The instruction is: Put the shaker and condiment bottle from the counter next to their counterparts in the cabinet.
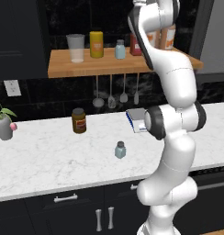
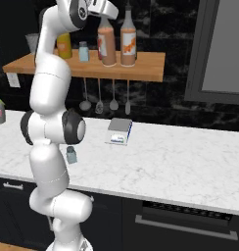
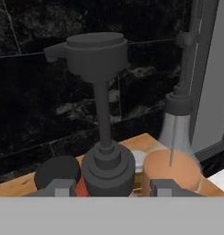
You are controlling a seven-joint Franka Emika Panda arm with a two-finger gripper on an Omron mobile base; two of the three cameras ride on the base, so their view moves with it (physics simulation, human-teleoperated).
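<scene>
My counter [image 1: 49, 156] carries a shaker [image 1: 120, 149], brown jar [image 1: 79, 120], small box [image 2: 119, 131] — my cabinet [image 2: 141, 68] bears two bottles [image 2: 128, 41], a twin shaker [image 1: 120, 49], yellow canister [image 1: 96, 44], cup [image 1: 76, 47].

- Both base views look forward and down from behind the arm, left and right, sharing the table [image 1: 49, 156] and wooden shelf [image 2: 146, 66].
- The hand view sits close above the bottle tops.

The arm [image 1: 178, 92] consists of glossy white, rounded segments with smooth casings. Dark grey to black rings and round end caps mark some joints [image 2: 75, 128]. Nearest the hand, a dark band edges the white casing. The two fingertips [image 3: 62, 187] are small, grey, square-cut blocks
</scene>
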